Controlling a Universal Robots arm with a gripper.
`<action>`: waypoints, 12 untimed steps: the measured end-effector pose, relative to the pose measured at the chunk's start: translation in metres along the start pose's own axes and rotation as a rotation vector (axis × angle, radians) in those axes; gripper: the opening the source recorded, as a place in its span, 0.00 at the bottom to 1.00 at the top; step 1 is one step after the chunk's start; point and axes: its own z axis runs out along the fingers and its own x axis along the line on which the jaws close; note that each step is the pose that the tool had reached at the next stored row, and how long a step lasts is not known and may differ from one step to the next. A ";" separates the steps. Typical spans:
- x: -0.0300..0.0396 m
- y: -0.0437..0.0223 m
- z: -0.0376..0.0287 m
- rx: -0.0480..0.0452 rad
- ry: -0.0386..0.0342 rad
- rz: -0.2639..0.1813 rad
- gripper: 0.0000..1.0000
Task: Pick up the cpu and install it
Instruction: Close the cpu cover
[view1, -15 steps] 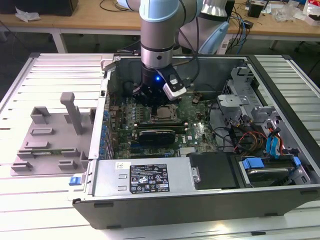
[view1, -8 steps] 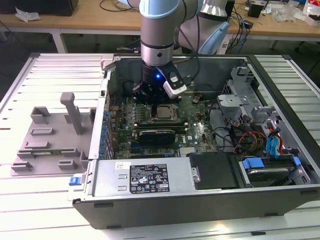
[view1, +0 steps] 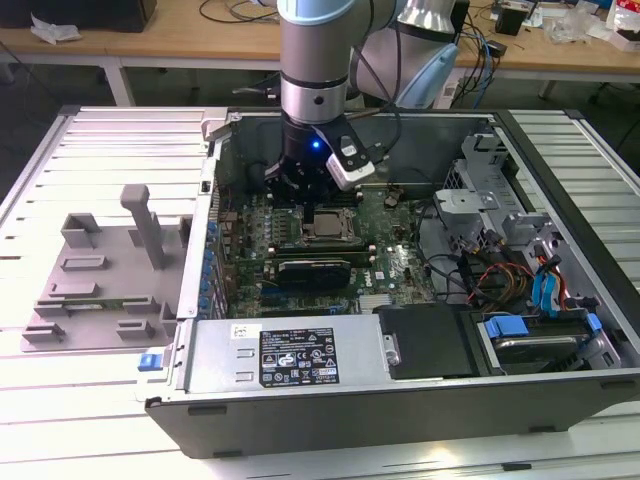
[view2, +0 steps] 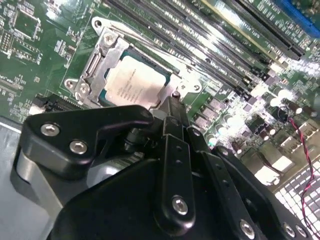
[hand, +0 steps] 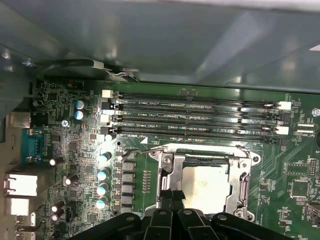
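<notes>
An open desktop computer case (view1: 560, 375) lies on its side on a slatted metal table (view1: 110, 135), its green motherboard (view1: 385, 265) facing up. A grey plastic tray (view1: 95, 290) sits on the table outside the case, toward the exterior view's left.

The cpu (view2: 135, 82), a small square chip with a pale silver top, lies flat inside the metal-rimmed socket frame (view2: 95, 65) near the middle of the motherboard. In the exterior view it appears as a pale square (view1: 325, 227) just beneath the arm's tool. Four long black memory slots (hand: 195, 112) run beside the socket.

The arm (view1: 315, 60) reaches straight down into the case from above, wrist vertical, a blue light glowing on it. The black gripper (view2: 170, 107) hangs directly over the socket, its fingertips (hand: 172, 197) close together at one edge of the chip. Whether they touch the chip cannot be told, and nothing appears to be pinched between them; they look nearly shut.

Judged risks: if the chip is not fully seated or is slightly skewed in the socket, any downward push from the tool could bend the contacts beneath it. A sideways movement while the fingertips are this low could drag the chip out of alignment or catch the socket's metal rim. The narrow clearance to the memory slots also leaves little room for error.
</notes>
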 end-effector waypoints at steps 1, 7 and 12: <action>0.0000 0.0000 0.0000 0.0000 -0.0004 0.000 0.11; 0.0002 0.0000 -0.0011 -0.0112 -0.0201 -0.027 0.11; 0.0002 -0.0010 -0.0210 -0.0113 -0.0202 -0.028 0.11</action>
